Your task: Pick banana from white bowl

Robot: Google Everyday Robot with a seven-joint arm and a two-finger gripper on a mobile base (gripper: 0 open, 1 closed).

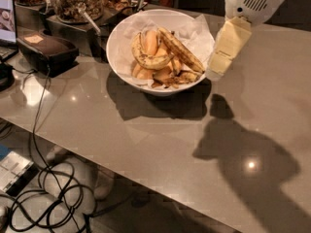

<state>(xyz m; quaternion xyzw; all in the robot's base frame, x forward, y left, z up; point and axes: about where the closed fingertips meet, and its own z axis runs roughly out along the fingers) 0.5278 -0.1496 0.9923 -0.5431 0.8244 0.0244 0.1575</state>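
Observation:
The white bowl, lined with crumpled white paper, stands at the back middle of the grey table. The banana, long, nearly straight and dull yellow with brown-black streaks, lies diagonally on the right side of the bowl's contents. A shorter curved speckled banana lies to its left, with small orange-yellow fruit pieces beneath. My gripper, cream-coloured below a white wrist, hangs tilted at the bowl's right rim, just right of the banana's lower end and above the table.
A black box with a cable sits left of the bowl. A glass jar of snacks and dark trays stand behind it. A laptop screen is at the far left. Cables lie on the floor below the table's front edge.

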